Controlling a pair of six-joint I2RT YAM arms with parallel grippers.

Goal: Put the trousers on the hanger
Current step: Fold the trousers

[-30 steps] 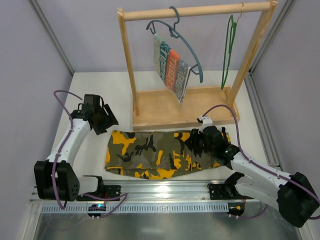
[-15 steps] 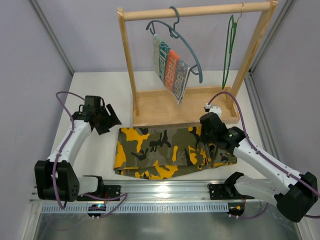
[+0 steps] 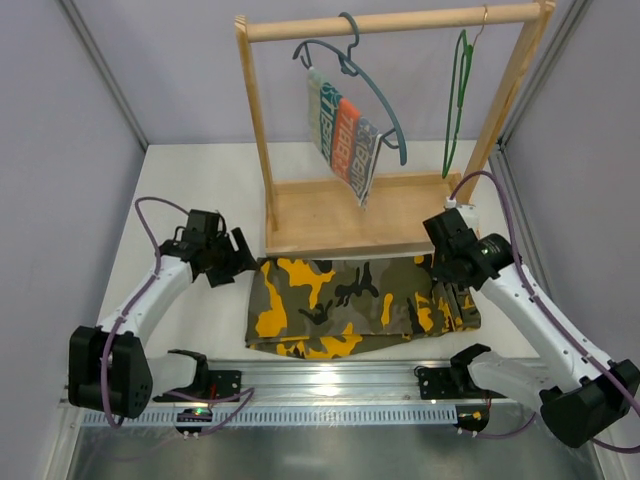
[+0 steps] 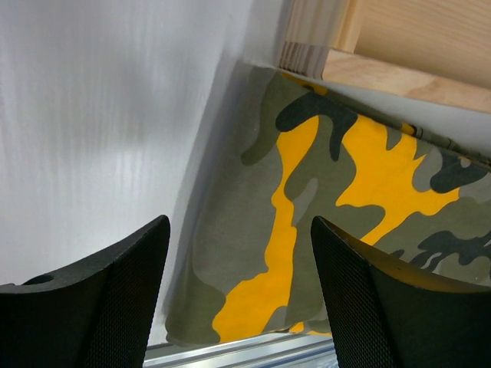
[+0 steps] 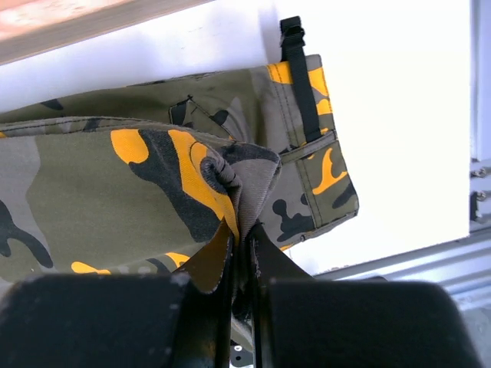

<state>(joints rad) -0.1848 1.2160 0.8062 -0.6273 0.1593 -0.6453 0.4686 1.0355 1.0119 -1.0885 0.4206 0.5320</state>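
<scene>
Trousers (image 3: 340, 305) lie folded at lower centre, soft and floppy; my right gripper (image 5: 242, 234) pinches a bunched waist-end fold, left gripper (image 4: 238, 230) gapes empty. I'd hold thick seams.

One camera looks down on the trousers (image 3: 350, 305) from high behind. My wrist cameras sit close over their opposite ends.

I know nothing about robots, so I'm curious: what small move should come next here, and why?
Probably the left gripper should drop and close on the left end of the trousers. Its jaws stand open over that edge, while the right gripper is pinched on a fold at the other end; the green hanger hangs bare.
</scene>
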